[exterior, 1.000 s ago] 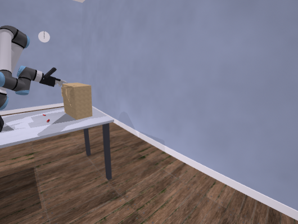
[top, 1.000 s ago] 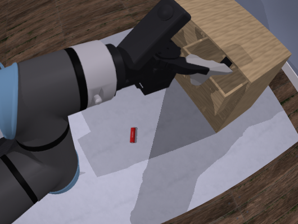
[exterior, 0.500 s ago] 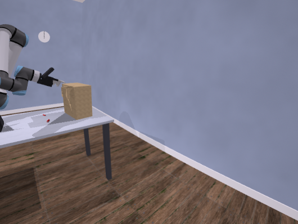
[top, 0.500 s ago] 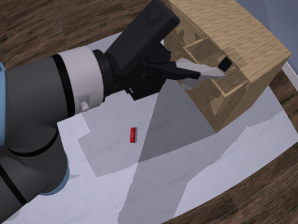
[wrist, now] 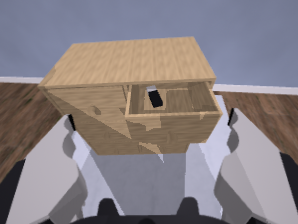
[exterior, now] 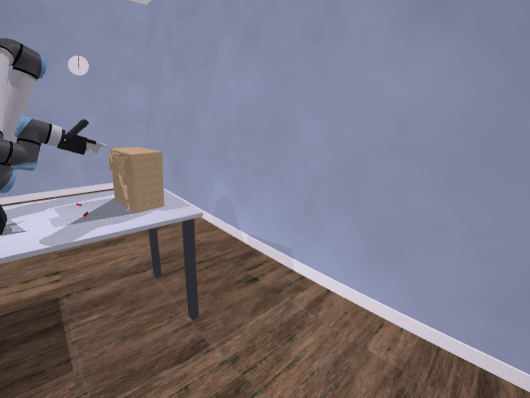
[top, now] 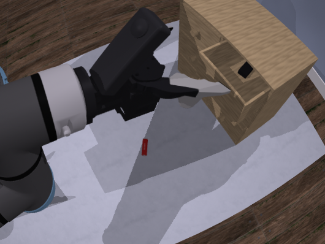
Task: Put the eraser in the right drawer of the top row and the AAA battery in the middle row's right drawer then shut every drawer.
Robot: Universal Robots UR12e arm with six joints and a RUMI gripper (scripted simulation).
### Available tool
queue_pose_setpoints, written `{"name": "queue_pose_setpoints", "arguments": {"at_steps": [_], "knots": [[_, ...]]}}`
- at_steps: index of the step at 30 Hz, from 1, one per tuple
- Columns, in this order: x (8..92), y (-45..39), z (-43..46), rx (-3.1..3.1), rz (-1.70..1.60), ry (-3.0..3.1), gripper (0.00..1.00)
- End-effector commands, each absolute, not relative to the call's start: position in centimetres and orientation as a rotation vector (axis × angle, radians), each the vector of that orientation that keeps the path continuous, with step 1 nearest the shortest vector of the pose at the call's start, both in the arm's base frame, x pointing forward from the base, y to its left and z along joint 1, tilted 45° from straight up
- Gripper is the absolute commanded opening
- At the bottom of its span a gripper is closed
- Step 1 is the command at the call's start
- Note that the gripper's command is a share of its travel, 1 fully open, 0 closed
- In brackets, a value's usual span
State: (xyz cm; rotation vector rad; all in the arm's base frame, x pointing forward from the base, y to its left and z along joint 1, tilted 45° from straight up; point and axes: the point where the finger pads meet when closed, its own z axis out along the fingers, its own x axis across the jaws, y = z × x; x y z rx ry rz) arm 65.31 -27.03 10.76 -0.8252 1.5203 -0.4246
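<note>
The gripper [top: 211, 93] [exterior: 104, 146] [wrist: 150, 112] is spreading its fingers wide, holding nothing, in front of the chest [top: 276, 40] [exterior: 148, 180] [wrist: 135, 60]. The top row's right drawer [top: 223, 78] [wrist: 172, 122] is standing open, and the black-and-white eraser [top: 245, 70] [wrist: 155, 98] is lying inside. On the table [top: 214, 211] [exterior: 165, 216] [wrist: 135, 175], a small red cylinder [top: 145, 147] [exterior: 85, 214] is lying apart from the chest; another red object [exterior: 78, 204] is resting nearby.

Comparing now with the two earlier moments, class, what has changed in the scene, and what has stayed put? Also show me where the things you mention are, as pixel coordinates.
The gripper [top: 214, 90] [wrist: 150, 112] has drawn back from the open top-right drawer [top: 224, 81] [wrist: 172, 121], away from the wooden chest [top: 267, 34] [exterior: 148, 182] [wrist: 135, 60]. Nothing was visibly taken hold of or let go. The drawer, the black-and-white eraser [top: 245, 70] [wrist: 155, 98] inside it and the chest stayed as they were.
</note>
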Motion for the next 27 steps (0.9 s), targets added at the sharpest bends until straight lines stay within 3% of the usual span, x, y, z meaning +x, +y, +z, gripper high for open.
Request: {"name": "queue_pose_setpoints", "arguments": {"at_steps": [1,27], "knots": [[63.8,-27.1,10.7,-0.830,-0.423,1.522,1.00],[59.1,-27.2,10.4,-0.830,-0.423,1.522,1.00]]}}
